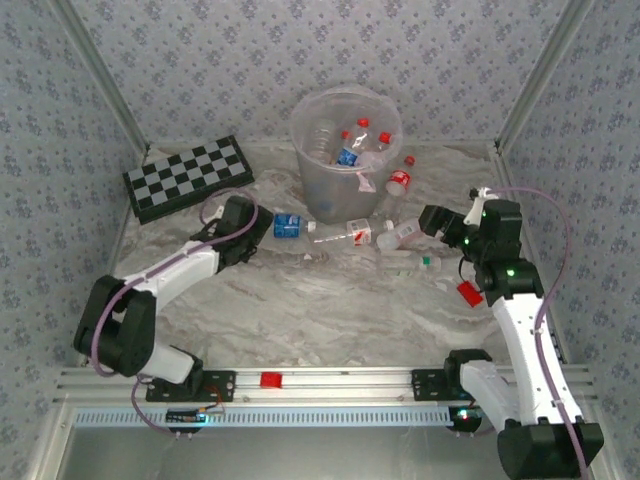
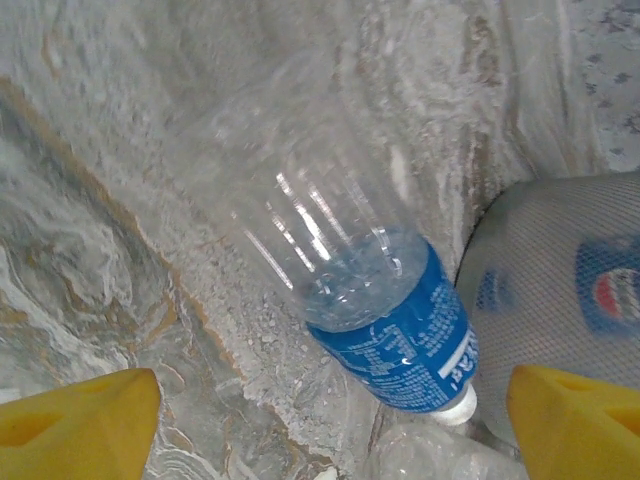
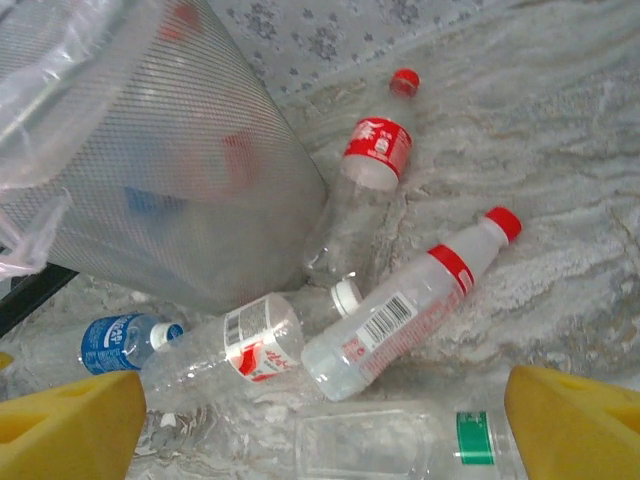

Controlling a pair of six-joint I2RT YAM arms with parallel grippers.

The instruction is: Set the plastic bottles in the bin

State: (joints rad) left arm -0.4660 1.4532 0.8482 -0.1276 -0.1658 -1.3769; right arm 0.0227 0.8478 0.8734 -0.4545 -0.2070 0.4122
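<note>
The bin (image 1: 345, 150) stands at the back centre with several plastic bottles inside. On the table in front of it lie a blue-label bottle (image 1: 287, 225) and red-label bottles (image 1: 399, 180), (image 1: 358, 233). My left gripper (image 1: 262, 228) is open just left of the blue-label bottle (image 2: 395, 330), which lies ahead between the yellow fingertips (image 2: 80, 420), untouched, beside the bin (image 2: 560, 280). My right gripper (image 1: 432, 222) is open. Ahead of it lie a white bottle with a red cap (image 3: 410, 315), a red-and-white-label bottle (image 3: 235, 350), a red-cap bottle (image 3: 375, 160) and a green-band bottle (image 3: 400, 445).
A black-and-white chessboard (image 1: 187, 178) lies at the back left. A small red object (image 1: 469, 293) sits by the right arm, and another red piece (image 1: 270, 379) sits on the front rail. Patterned walls close in the table on three sides.
</note>
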